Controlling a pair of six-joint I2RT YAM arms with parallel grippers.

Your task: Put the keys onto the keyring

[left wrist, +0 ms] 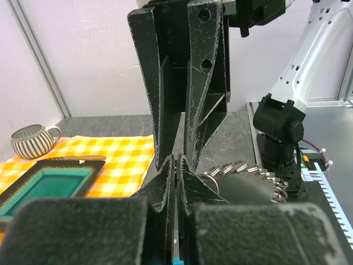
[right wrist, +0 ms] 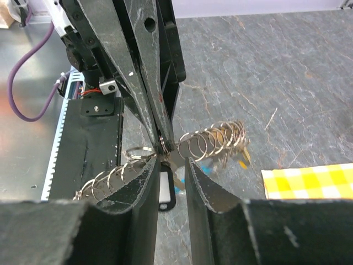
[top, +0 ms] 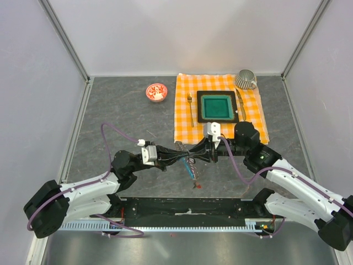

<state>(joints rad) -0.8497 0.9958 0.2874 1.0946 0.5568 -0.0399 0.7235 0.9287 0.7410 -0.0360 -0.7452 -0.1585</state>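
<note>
Pressed together, my left pincer (left wrist: 175, 165) had its tips clamped on the thin grey metal keyring (right wrist: 212, 138), a coiled loop of wire held above the grey stone-patterned table (top: 127, 110) near its middle. My right pincer (right wrist: 172, 168) faced it tip to tip from the right. Its jaws stood narrowly apart, and a white tag (right wrist: 164, 193) showed in the gap, but I could not tell whether they gripped anything.

Small keys with coloured plastic tags (top: 191, 169) hung under the keyring, a yellow tag (right wrist: 244, 158) and a cyan-blue piece (right wrist: 205, 165) among them. One small red piece (top: 197, 186) hung at the near end of that cluster.

An orange-and-white checked cloth (top: 185, 118) lay just far of the pincers, bearing a teal square dish (top: 216, 106) on a black tray (top: 218, 93).
</note>
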